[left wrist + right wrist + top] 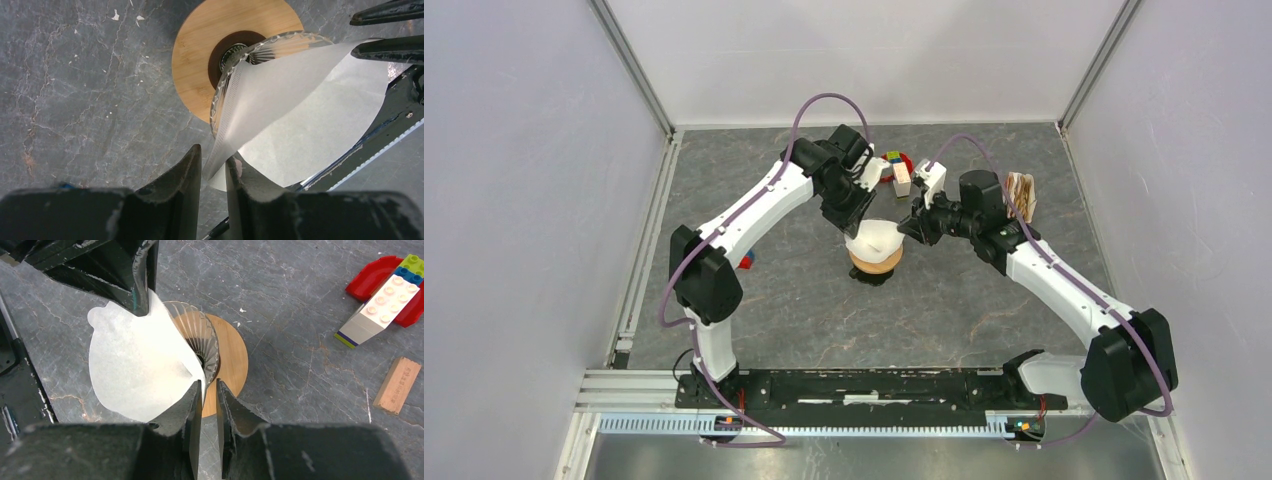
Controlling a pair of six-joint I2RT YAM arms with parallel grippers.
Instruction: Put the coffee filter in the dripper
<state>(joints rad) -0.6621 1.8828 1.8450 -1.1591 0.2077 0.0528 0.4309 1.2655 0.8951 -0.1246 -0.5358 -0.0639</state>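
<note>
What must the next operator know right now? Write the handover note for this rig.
Left gripper: pinching one edge of the coffee filter.
Right gripper: jaws narrowed at the opposite edge; a firm grip is not clear.
The coffee filter hangs between them, tilted over the dripper, partly against its glass rim.
Done: coffee filter lifted to the dripper.
Left: seat it inside the funnel, then release both grippers.
</note>
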